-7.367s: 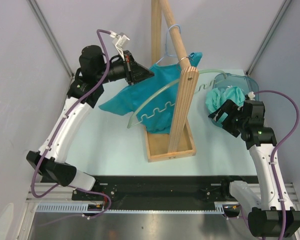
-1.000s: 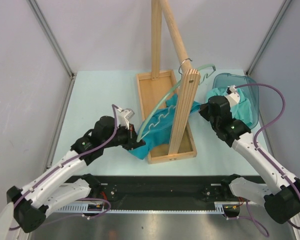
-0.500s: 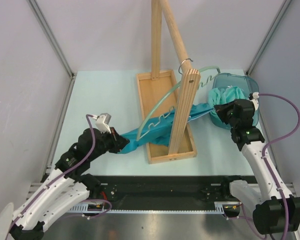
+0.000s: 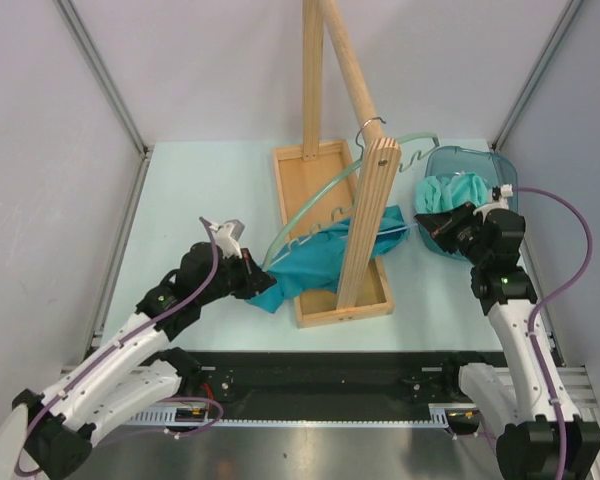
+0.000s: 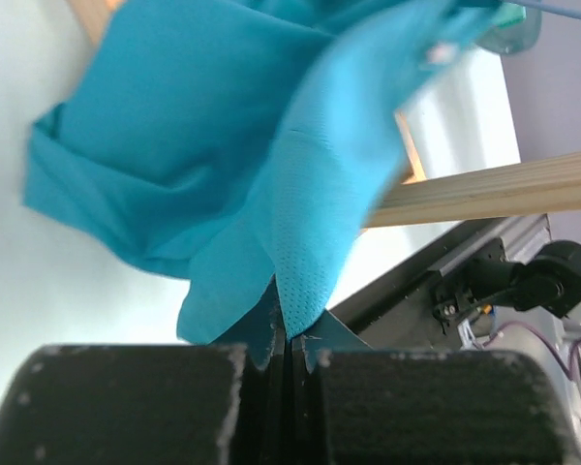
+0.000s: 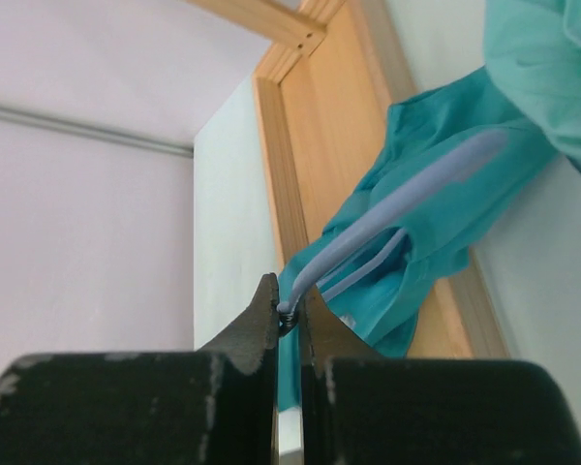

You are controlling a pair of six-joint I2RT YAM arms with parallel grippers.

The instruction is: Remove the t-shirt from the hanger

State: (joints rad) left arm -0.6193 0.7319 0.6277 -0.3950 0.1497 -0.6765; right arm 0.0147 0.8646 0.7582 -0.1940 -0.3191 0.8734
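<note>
You're in the pull-off step, and the shirt is not yet free. It is held up bunched above the base of the rack, between your two grippers. As far as the top view shows, its pale blue hanger is off the rack, with the hook end at your right fingers; the green hanger on the rack is another one.

Your left fingers are clamped tight on a fold at the shirt's near-left edge, just off the base and over the worktop.

Your right fingers are pressed together beside the bin, near the shirt's right end. The pale blue hanger ends right at their tips, but I can't tell whether they have hold of it.

The next move, I'd judge, is to open the left fingers, let go of the shirt and grip it again, so the cloth can be drawn off the hanger. Watch for fabric snagging on the hanger or the post, which would drag the hanger rather than clear it.
</note>
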